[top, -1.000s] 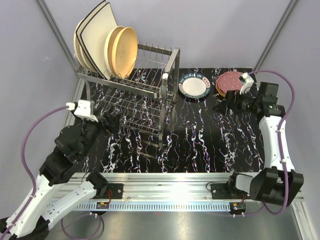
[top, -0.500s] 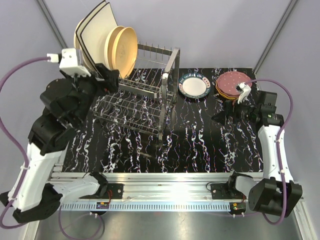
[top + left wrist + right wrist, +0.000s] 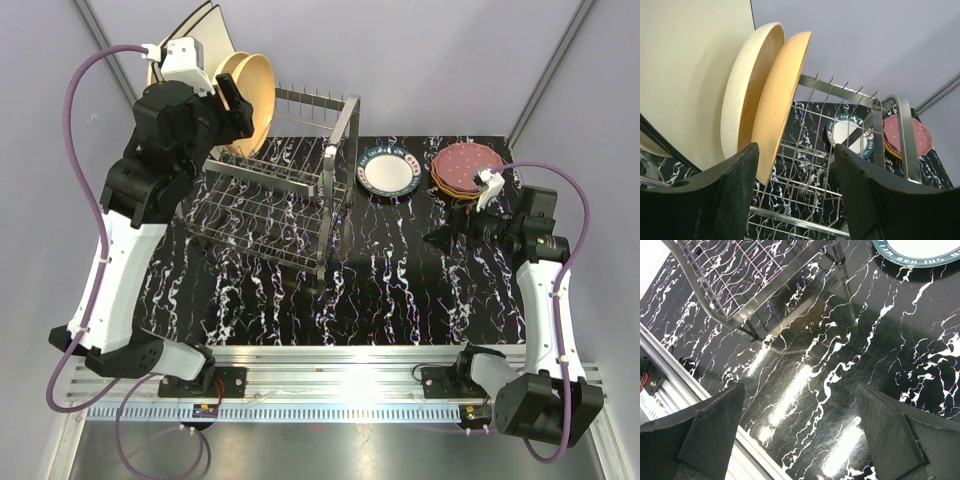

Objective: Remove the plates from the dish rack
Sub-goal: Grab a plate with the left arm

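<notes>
From the top view, the left claw (image 3: 232, 95) is raised at the far-left end of the dish rack (image 3: 290, 200), right against the round plates standing there. The right claw (image 3: 438, 238) hangs well above the table (image 3: 400, 290). The maroon stack (image 3: 465, 160) and the patterned-rim plate (image 3: 388, 170) lie near it on the far side.

In the left wrist view, the claw is part-way open. The orange plate (image 3: 782, 95) has its lower rim between the fingers, close to the one on the view's left and apart from the other. The cream round plate (image 3: 747, 90) sits just outside that finger. A good grip probably needs the rim centred, the cream plate left out, and a lift straight up off the prongs.

In the right wrist view, that claw is wide and empty, with only table beneath it.
</notes>
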`<state>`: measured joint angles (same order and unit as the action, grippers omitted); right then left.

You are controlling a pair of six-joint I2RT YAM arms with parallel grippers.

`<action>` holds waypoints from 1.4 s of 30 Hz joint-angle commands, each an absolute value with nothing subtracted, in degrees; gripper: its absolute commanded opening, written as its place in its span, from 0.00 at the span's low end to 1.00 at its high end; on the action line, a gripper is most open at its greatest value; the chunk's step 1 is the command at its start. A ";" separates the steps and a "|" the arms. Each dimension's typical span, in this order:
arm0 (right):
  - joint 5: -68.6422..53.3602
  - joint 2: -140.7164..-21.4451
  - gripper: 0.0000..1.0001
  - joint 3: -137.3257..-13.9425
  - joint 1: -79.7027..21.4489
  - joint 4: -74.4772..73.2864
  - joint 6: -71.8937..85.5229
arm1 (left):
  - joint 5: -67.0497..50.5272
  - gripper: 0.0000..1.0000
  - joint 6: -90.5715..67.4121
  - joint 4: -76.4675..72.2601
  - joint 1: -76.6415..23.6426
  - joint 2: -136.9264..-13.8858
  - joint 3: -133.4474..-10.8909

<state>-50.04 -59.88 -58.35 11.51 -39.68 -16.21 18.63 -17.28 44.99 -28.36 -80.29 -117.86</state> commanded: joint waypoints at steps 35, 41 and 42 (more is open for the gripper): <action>-48.96 -59.59 1.00 -58.36 11.51 -37.53 -16.96 | 21.71 0.32 9.13 17.07 -23.56 -78.49 -98.62; -48.96 -59.50 1.00 -58.36 11.60 -37.62 -17.05 | 22.76 0.21 19.05 3.00 -24.96 -74.89 -90.44; -48.96 -59.50 1.00 -58.36 11.60 -37.70 -16.96 | 22.94 0.20 20.03 1.94 -25.31 -74.62 -90.27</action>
